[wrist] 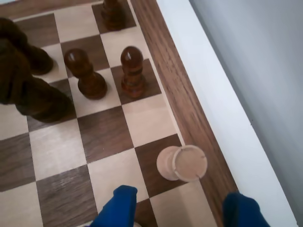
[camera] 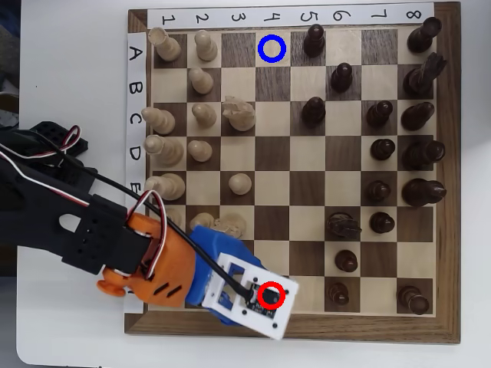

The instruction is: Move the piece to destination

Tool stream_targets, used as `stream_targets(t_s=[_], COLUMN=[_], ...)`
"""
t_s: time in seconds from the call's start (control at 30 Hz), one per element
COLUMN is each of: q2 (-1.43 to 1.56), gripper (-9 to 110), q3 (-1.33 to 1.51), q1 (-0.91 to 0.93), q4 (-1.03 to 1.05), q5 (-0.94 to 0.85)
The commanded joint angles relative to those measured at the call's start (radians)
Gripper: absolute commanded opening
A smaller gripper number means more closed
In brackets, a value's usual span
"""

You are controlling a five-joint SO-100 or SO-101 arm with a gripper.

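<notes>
The piece (wrist: 182,163) is small and pale tan, seen from above with a round top. It stands on a dark square beside the board's wooden border in the wrist view. My gripper (wrist: 180,210) is open, its blue fingers (wrist: 118,205) apart on either side, just short of the piece. In the overhead view the piece is hidden under my arm's white camera mount (camera: 245,307), where a red ring (camera: 270,295) is drawn. The destination (camera: 272,48) is the empty light square with the blue ring in the top row, far from the gripper.
Two dark pawns (wrist: 85,73) (wrist: 132,71) and a big dark piece (wrist: 28,90) stand ahead of the gripper. The wooden border (wrist: 189,109) runs on the right. In the overhead view, pale pieces (camera: 203,115) fill the left, dark ones (camera: 380,149) the right.
</notes>
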Motion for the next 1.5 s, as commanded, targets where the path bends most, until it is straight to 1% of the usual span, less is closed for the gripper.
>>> stream_targets(t_s=[0.0,0.57,1.47], q2=[0.012,-0.098,-0.16], gripper=[23,24,24], q3=[-0.262,-0.298,-0.293], q1=[0.011,0.021,0.058], q4=[-0.011,-0.035,-0.094], q5=[0.044,0.037,0.02])
